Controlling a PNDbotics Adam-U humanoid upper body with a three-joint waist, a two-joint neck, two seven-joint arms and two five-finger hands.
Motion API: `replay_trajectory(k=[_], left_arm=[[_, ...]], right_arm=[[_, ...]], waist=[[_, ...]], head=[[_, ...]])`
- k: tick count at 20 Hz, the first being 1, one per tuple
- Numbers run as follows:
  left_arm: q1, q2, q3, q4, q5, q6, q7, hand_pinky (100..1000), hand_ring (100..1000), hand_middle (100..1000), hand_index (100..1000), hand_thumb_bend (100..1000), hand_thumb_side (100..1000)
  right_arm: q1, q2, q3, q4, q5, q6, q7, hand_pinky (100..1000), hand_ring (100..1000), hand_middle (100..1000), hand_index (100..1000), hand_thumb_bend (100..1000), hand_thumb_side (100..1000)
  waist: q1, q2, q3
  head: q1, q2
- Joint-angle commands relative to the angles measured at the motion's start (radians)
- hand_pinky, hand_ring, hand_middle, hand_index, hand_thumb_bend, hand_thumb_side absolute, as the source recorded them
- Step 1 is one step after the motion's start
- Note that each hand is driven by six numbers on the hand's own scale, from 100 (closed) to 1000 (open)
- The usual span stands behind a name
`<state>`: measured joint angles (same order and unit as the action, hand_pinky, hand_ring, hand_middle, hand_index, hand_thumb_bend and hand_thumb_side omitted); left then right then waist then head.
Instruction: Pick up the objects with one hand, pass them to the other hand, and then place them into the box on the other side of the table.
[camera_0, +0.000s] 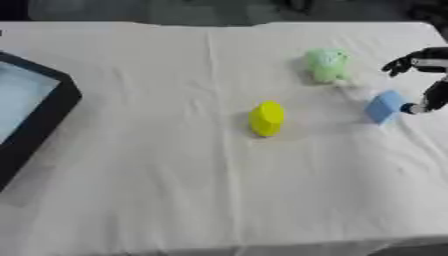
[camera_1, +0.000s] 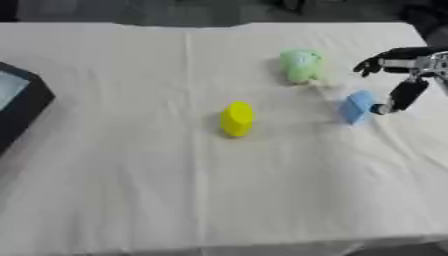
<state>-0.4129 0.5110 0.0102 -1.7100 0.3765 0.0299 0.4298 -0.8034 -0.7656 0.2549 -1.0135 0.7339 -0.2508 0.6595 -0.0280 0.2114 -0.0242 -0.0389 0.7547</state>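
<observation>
Right hand (camera_1: 398, 75) is coming in from the right edge of the white-clothed table (camera_0: 175, 190), fingers spread and relaxed, gripping nothing. One fingertip is reaching down to the right edge of the blue block (camera_1: 355, 107); it looks to be touching or just short of it, cannot tell which. The other fingers (camera_1: 372, 64) are hanging above the cloth, pointing toward the green object (camera_1: 300, 65), apart from it. Blue block is sitting tilted on the cloth, near the right side. Green object, rounded and pale, is lying just up and left of the block. Yellow object (camera_0: 267, 118), oval and standing on end, is resting near the table's middle, well apart from the other two. Dark-walled box (camera_0: 52, 107) with a pale inside is sitting at the left edge, far from all three objects. Left hand is not showing.
</observation>
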Motion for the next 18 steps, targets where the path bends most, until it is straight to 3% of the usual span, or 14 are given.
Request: replay_trajectory(k=[1, 18], left_arm=[[-0.012, 0.021, 0.011, -0.01, 0.002, -0.002, 0.004, 832, 1000, 965, 807, 117, 833], [-0.012, 0.015, 0.013, -0.008, 0.007, -0.003, 0.003, 834, 1000, 964, 804, 115, 836]], right_arm=[[-0.026, -0.013, 0.002, 0.019, 0.014, -0.02, 0.001, 967, 930, 848, 965, 361, 100], [-0.064, 0.032, -0.002, 0.13, 0.138, -0.063, -0.021, 975, 937, 854, 967, 375, 100]], waist=[[0.013, -0.001, 0.001], [0.024, 0.004, 0.007]], head=[[-0.005, -0.005], [-0.013, -0.018]])
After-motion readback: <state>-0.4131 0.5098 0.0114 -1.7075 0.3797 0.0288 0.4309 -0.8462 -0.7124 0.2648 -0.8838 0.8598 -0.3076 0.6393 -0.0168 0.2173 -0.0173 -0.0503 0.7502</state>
